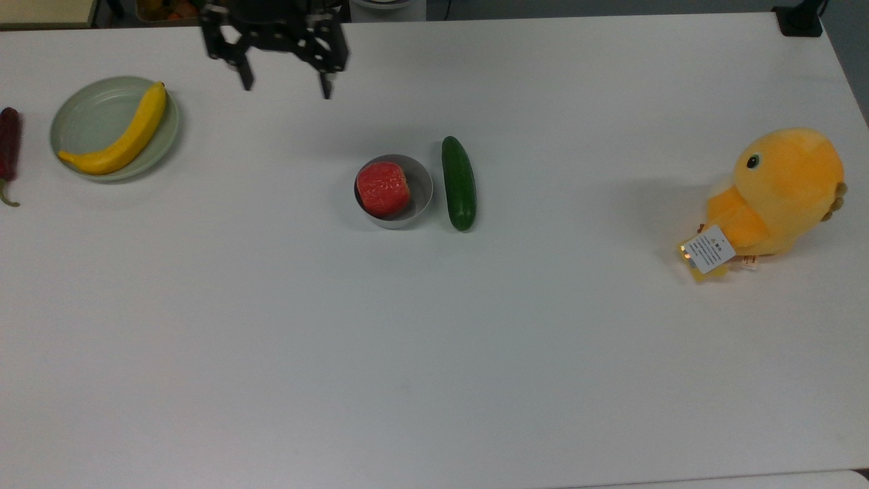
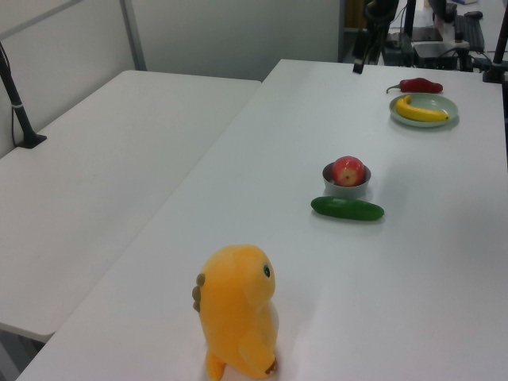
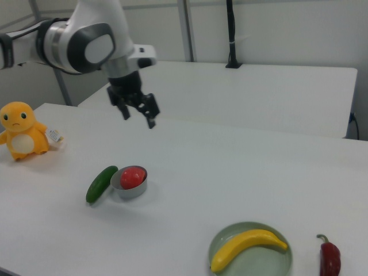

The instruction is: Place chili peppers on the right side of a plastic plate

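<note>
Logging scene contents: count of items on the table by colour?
Red: 2, chili pepper, red fruit
Yellow: 2, banana, plush chick
Green: 2, cucumber, plastic plate
Grey: 1, bowl
Total: 7
</note>
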